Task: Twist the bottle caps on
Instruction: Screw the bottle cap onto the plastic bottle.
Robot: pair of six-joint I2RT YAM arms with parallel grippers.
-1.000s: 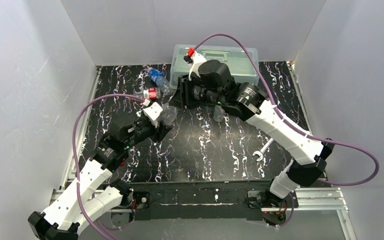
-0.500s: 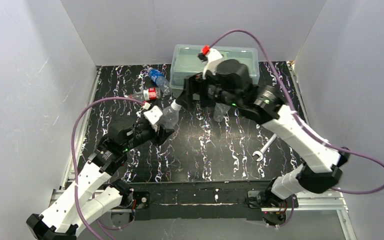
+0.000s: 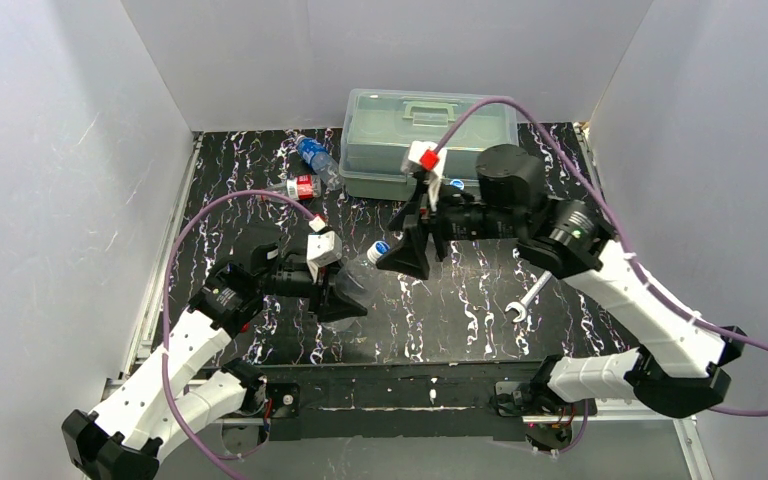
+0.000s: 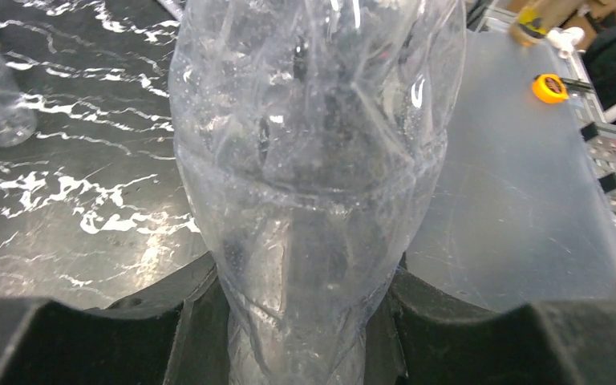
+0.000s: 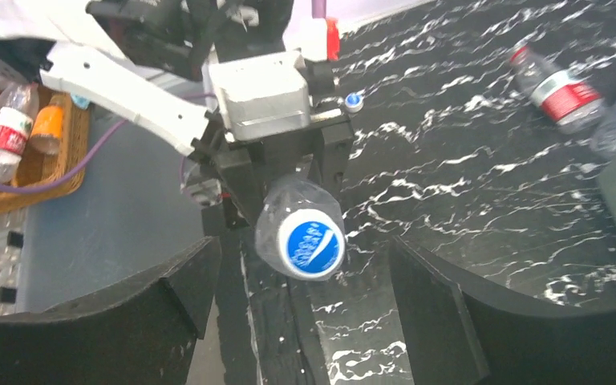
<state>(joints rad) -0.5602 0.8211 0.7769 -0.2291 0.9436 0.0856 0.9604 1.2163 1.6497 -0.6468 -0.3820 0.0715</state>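
Top external view: over the table [image 3: 440, 310], in front of the box [image 3: 400, 130], my two arms meet near the middle. My left end effector [image 3: 345, 295] is clamped on the plain bottle [image 3: 360, 280] and holds it tilted, seemingly off the table, with its neck aimed at my right end effector [image 3: 405, 255]. That one stands wide, a finger on each side of the blue-and-white cap [image 5: 314, 243] and touching neither edge. The cap sits on the neck, but I cannot tell whether it is threaded square or merely perched. The worst risk, I judge, is the bottle itself. In the left wrist view its thin wall is already creased where I pinch it, so a twist on the cap may spin or buckle the whole bottle in my grip instead of turning the thread. Next is my aim. In the right wrist view the cap lies about midway between my fingers, but closing from here could shove the neck sideways before both pads bite. Least in size but costly: a crooked cap would cross-thread or pop off and drop to the table.
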